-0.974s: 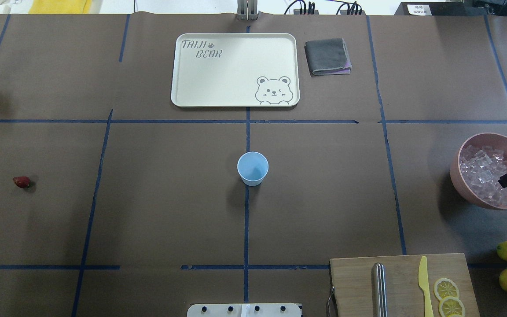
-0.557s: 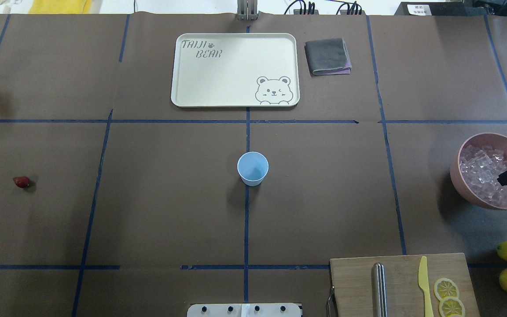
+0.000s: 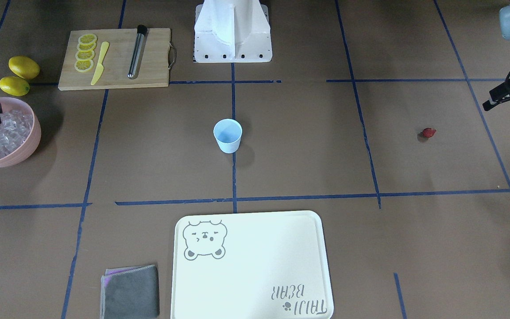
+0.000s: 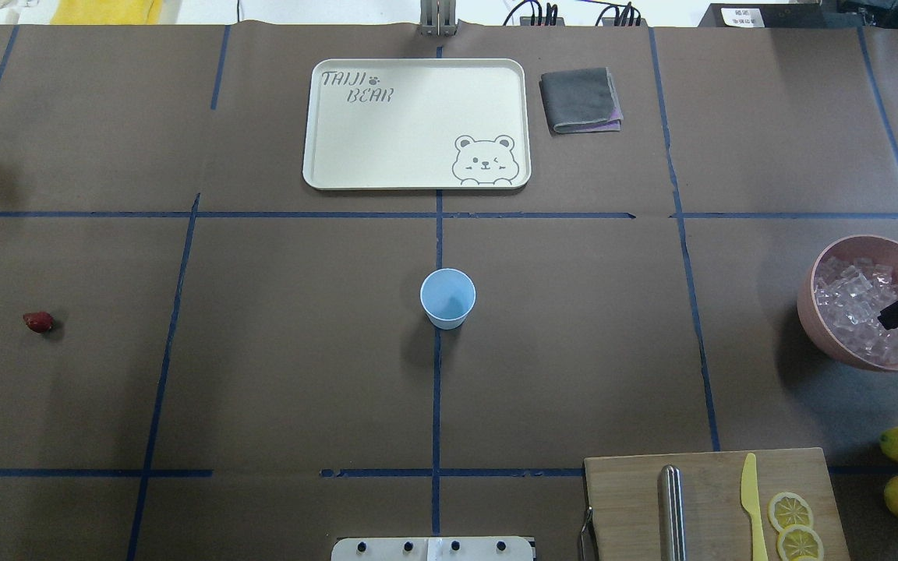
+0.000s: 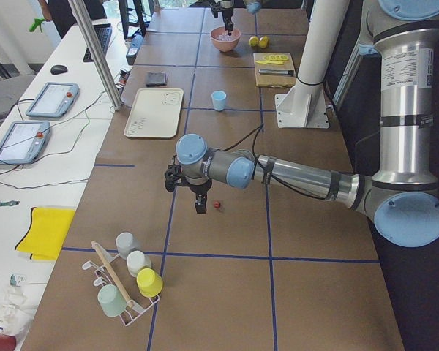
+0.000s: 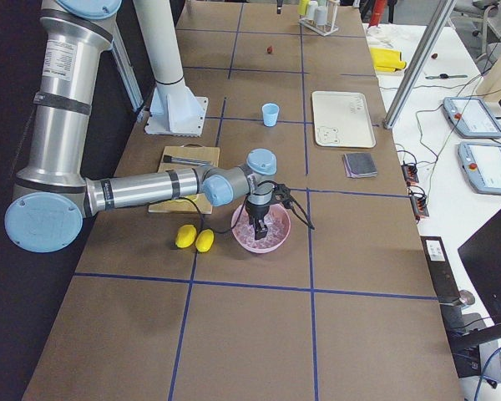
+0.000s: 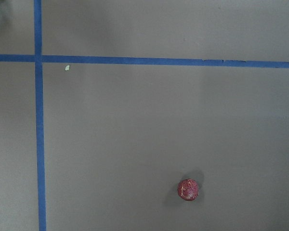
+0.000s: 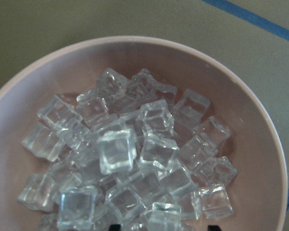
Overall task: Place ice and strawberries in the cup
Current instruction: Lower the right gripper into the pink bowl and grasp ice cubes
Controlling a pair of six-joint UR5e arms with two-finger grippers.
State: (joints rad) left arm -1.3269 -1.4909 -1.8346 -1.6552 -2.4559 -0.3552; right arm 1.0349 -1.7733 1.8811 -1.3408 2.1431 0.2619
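Brown paper with blue tape lines covers the bench point(image 4: 301, 374). Over at the pink bowl point(image 4: 809, 323), the right end effector has crept a little further in over the ice point(image 8: 135, 154) since a moment ago. It is spread wide and holds nothing. That small move looks like the start of the first ice grab. Everything else has stayed put.

The cup point(image 4: 447, 298) sits in the middle of the bench. It looks bare inside, so the job has hardly begun. The strawberry point(image 4: 38, 322) lies far off on the robot's left side, well apart from the cup. The left end effector point(image 3: 501, 107) hangs near it and seems spread apart too, with nothing in it.

The cup stands straight up with its mouth to the ceiling, so its long way runs up and down. Things can be dropped right in. The strawberry lies on its side, and its long way seems to run across the bench toward the cup. It is too small to tell which end has the green. The ice cubes are heaped every which way.
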